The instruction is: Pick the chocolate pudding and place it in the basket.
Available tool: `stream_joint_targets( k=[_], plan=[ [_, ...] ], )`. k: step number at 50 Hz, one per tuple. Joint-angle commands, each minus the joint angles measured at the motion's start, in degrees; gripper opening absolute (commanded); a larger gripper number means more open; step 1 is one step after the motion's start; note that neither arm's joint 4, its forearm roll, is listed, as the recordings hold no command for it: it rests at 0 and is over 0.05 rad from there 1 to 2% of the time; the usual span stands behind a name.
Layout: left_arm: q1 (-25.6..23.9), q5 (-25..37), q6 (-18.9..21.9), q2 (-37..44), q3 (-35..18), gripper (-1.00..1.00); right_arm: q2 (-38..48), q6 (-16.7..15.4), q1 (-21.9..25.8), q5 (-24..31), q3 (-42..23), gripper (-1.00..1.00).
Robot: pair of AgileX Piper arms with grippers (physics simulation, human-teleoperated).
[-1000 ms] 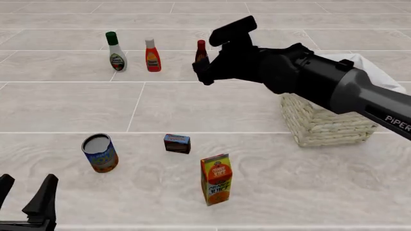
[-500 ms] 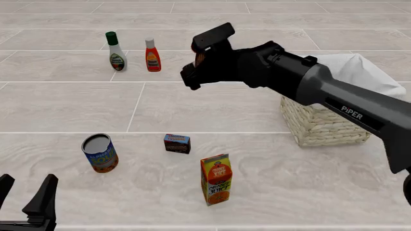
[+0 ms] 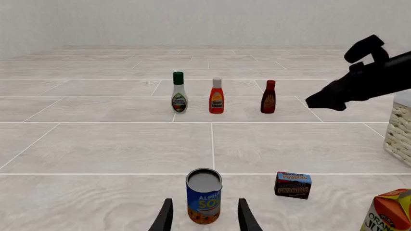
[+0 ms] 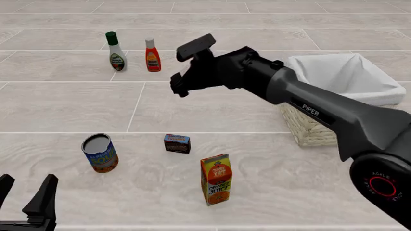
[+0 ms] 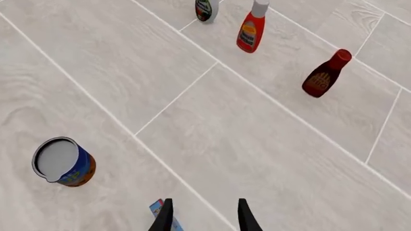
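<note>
The chocolate pudding [image 4: 176,143] is a small dark brown box standing on the floor-like table between the can and the juice carton. It also shows in the left wrist view [image 3: 293,185] and at the edge of the right wrist view [image 5: 159,211]. The basket [image 4: 321,130], straw wicker with a white cloth lining, stands at the right, partly behind the right arm. My right gripper [image 4: 180,86] is open and empty, high above the table and beyond the pudding. My left gripper [image 4: 24,195] is open and empty at the near left corner.
A blue-and-orange can [image 4: 100,153] stands left of the pudding. An orange juice carton [image 4: 216,179] stands in front of it. A white bottle with a green cap [image 4: 116,52] and a red-orange bottle [image 4: 152,55] stand at the back. A dark red bottle [image 3: 268,96] stands beside them.
My right arm has swung left and a little lower, uncovering the basket. The gripper now hides the dark red bottle in the front view. The left gripper has not moved.
</note>
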Motion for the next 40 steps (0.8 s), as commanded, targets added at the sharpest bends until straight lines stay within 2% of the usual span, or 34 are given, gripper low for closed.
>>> stream_joint_targets(
  k=[1,19,40],
  plan=[
    [-0.01,0.0,-0.02,0.0,0.0,1.0,4.28,-0.13,0.52,1.8,-4.1,1.0],
    [0.0,0.0,0.0,0.0,0.0,1.0,8.71,0.04,1.43,3.68,-7.77,1.0],
    [0.0,0.0,0.0,0.01,0.0,1.0,10.98,-0.11,3.33,3.02,-6.84,1.0]
  ],
)
